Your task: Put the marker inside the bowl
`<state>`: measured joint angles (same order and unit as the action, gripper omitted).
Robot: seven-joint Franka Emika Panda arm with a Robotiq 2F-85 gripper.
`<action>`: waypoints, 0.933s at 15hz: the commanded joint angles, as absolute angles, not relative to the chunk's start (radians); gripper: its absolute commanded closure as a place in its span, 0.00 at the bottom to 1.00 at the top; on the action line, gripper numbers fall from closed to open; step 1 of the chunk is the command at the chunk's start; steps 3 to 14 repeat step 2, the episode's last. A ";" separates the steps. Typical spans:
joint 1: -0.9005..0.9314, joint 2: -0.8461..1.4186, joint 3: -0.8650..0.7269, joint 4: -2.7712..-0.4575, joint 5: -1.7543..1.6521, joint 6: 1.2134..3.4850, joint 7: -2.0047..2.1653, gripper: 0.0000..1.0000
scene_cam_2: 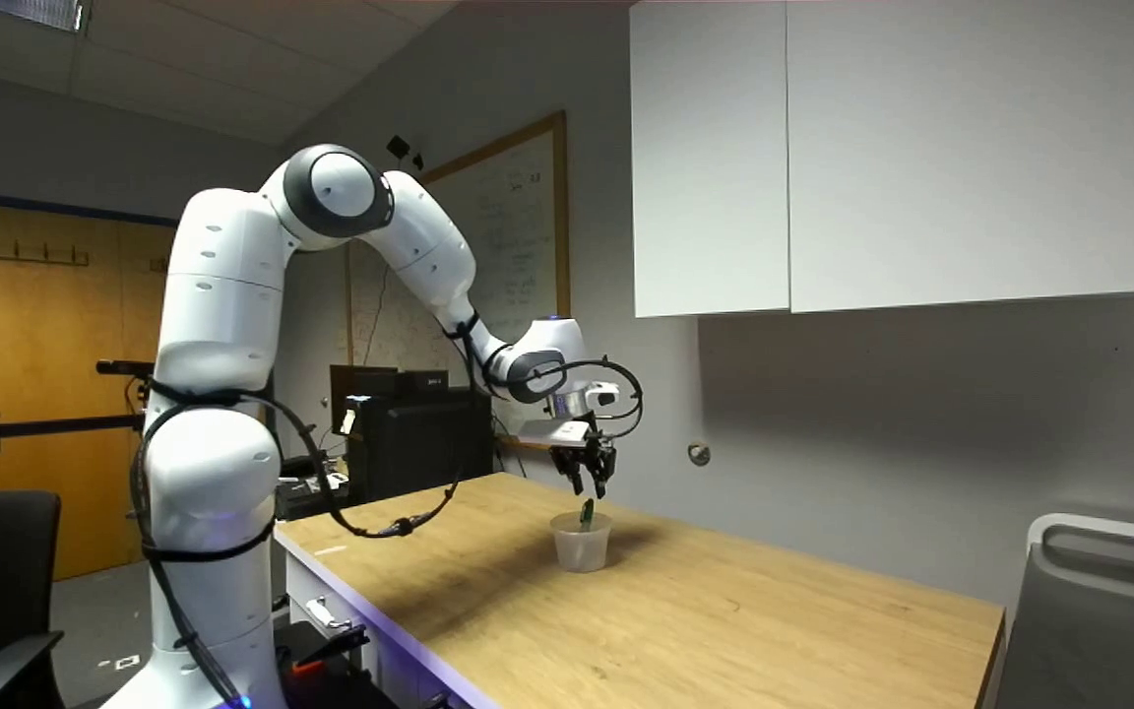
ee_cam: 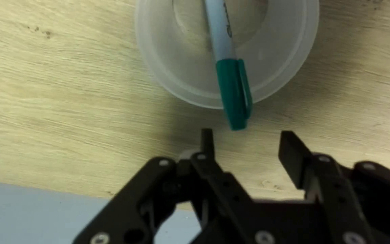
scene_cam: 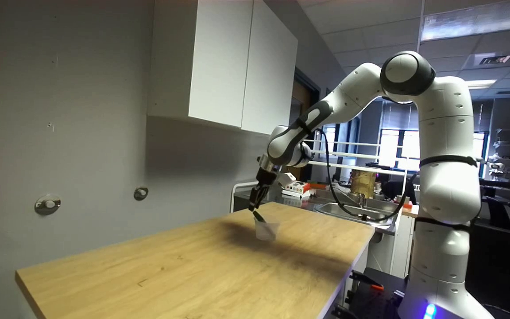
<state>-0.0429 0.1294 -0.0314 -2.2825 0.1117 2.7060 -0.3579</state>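
Gripper (ee_cam: 248,142) in foreground, jaws apart, holding nothing. Marker (ee_cam: 227,69) slants inside bowl (ee_cam: 181,69), capped end jutting past rim. Risk: should gripper dip or swing sideways, it may snag that end, tip bowl or flick marker out.

In both exterior views the tabletop (scene_cam: 193,274) is looked along, from opposite ends, from somewhat above its surface and well back from the tool (scene_cam_2: 589,492). In an exterior view the sink (scene_cam: 331,209) end is faced, with the arm (scene_cam: 445,133) framed at picture right; in an exterior view the whiteboard (scene_cam_2: 518,246) end is faced, with the arm at picture left. Arm and wall cabinet (scene_cam: 219,66) are shared by both. The wrist view is aimed down from close range; the bowl (ee_cam: 188,71) is cut by its top edge, the fingers (ee_cam: 293,159) are seen at bottom. Bowl and marker (ee_cam: 230,88) are shared by all three.
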 commanded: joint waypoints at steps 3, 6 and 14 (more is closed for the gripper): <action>-0.067 0.129 -0.015 -2.259 0.117 2.685 -0.390 0.08; -0.067 0.129 -0.015 -2.259 0.117 2.685 -0.390 0.08; -0.067 0.129 -0.015 -2.259 0.117 2.685 -0.390 0.08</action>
